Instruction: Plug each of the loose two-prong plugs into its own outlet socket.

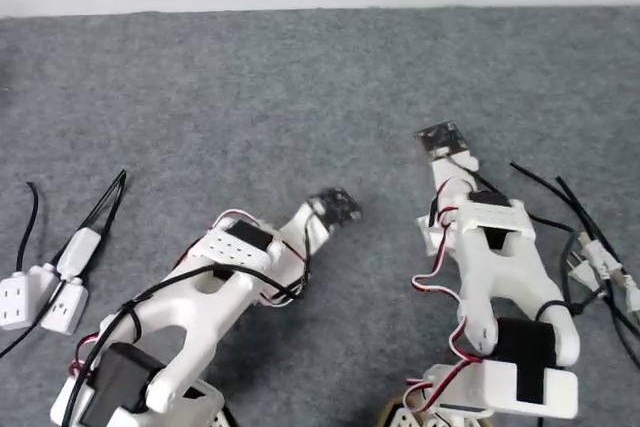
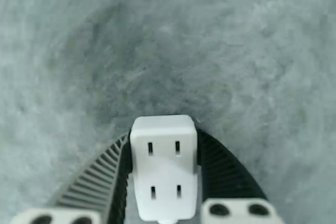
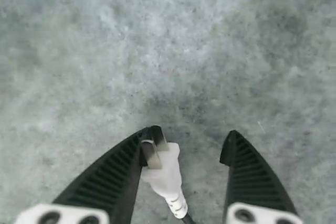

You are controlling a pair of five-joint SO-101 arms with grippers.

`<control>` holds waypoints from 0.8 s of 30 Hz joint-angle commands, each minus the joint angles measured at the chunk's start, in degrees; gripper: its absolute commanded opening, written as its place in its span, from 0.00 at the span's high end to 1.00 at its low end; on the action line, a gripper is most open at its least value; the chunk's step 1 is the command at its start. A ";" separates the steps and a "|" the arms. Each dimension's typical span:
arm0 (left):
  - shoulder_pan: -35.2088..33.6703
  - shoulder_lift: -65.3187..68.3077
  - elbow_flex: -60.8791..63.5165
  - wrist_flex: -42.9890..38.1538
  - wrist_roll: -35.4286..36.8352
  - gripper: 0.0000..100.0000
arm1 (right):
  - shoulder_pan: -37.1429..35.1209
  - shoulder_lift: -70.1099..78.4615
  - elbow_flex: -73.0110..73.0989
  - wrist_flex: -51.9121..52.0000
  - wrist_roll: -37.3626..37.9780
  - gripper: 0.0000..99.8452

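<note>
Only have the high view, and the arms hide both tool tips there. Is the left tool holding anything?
Observer: Yes, the left tool is shut on a white outlet block, with its slotted face toward the wrist camera.
Operator: And the right?
Observer: The right tool is open. A white two-prong plug sits against one finger; the other finger is clear of it.
Operator: Prongs past the fingertips?
Observer: No, the prongs lie along that finger's tip, not beyond it.
</note>
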State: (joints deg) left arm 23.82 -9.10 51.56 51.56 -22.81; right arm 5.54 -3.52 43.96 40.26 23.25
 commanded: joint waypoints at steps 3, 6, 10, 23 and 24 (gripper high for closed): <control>3.96 -0.18 -10.15 11.69 -21.19 0.99 | 3.56 -0.66 -2.73 -2.77 -4.57 0.88; 4.84 -0.18 -13.41 14.86 -26.64 0.99 | 3.47 -0.66 -2.73 -2.77 -4.75 0.88; 5.10 -0.09 -13.93 12.66 -31.30 0.99 | 3.30 -0.66 -2.73 -3.30 -4.75 0.88; 12.04 18.55 -20.09 1.67 -31.65 0.99 | 3.30 -0.57 -2.73 -3.47 -4.75 0.88; 12.04 19.25 -22.20 3.25 -31.65 0.99 | 3.30 -0.57 -2.73 -3.47 -4.75 0.88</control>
State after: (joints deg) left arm 34.73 5.32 36.70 53.85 -54.37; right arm 8.35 -3.52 43.96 37.98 19.12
